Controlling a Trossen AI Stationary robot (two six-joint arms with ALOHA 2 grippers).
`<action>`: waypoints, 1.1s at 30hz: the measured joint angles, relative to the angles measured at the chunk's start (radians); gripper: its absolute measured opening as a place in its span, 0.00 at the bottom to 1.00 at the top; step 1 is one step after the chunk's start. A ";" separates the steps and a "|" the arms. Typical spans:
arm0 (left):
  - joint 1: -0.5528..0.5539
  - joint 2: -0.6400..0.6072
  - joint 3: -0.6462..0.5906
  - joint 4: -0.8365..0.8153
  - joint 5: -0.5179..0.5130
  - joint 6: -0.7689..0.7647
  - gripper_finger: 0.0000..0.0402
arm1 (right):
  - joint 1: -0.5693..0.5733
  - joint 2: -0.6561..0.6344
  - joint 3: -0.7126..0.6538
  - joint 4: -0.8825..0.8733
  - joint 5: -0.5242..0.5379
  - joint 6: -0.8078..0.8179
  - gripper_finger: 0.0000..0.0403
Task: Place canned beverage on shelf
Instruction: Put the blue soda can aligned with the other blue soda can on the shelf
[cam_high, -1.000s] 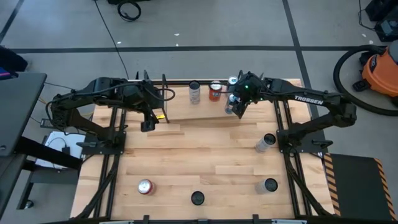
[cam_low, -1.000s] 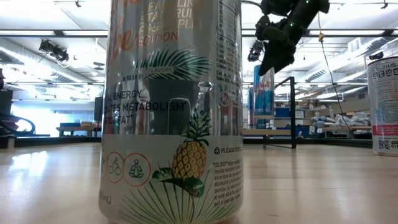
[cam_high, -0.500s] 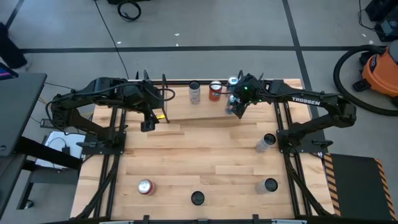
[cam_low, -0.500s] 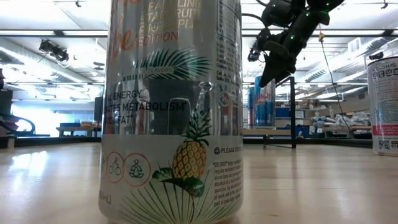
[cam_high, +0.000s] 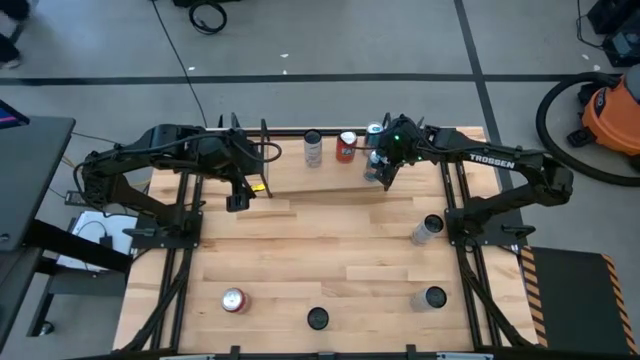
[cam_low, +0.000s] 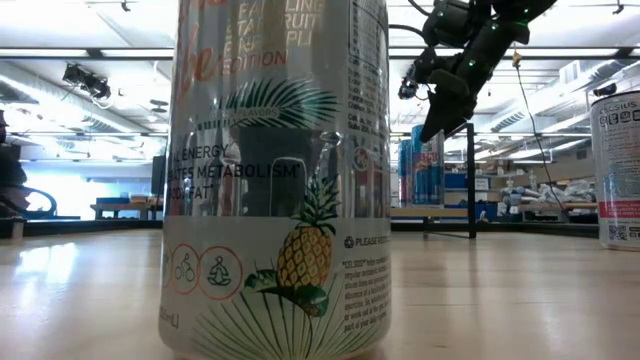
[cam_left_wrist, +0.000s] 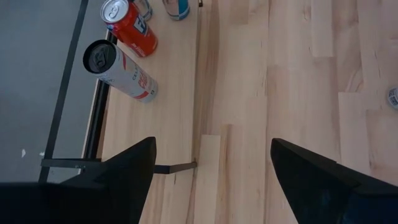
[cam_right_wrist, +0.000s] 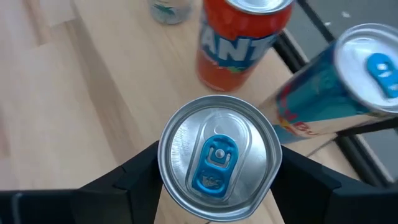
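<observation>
While the left arm waits near the table's (cam_high: 330, 240) far left corner, the right gripper (cam_high: 378, 168) hangs over the far edge, right of centre, with a blue and silver can (cam_right_wrist: 217, 157) between its fingers (cam_right_wrist: 320, 186). In the right wrist view, the two dark fingers sit against opposite sides of this can, whose silver top and blue tab face the camera. Whether the can rests on the wood or is lifted clear cannot be told.

Just beside it stand an orange can (cam_right_wrist: 239, 40) and a second blue and silver can (cam_right_wrist: 339, 87), which is nearest the black rods of the shelf (cam_right_wrist: 348, 134). The shelf's thin rods run along the table's far edge, seen also in the left wrist view (cam_left_wrist: 65, 99). A white and red can (cam_high: 313, 149) stands in the same far row, left of the orange one.

The left gripper (cam_high: 237, 200) holds nothing, its fingers (cam_left_wrist: 134, 168) apart over bare wood.

Other cans are spread about: one (cam_high: 427, 229) standing near the right edge, one (cam_high: 434, 297) upright near the front right corner, one with a red top (cam_high: 233, 300) toward the front left, and a pineapple-printed can (cam_low: 275, 180) at the middle of the front edge.
</observation>
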 joint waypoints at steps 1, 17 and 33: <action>0.000 0.000 0.000 0.000 0.000 0.000 0.79 | -0.002 0.000 0.000 0.000 -0.015 0.000 0.65; 0.000 0.000 0.000 0.000 0.000 -0.001 0.79 | -0.003 0.000 0.000 -0.006 0.028 -0.030 0.69; 0.000 0.000 0.000 0.000 0.000 -0.002 0.79 | -0.004 0.005 0.001 -0.010 0.027 -0.042 0.73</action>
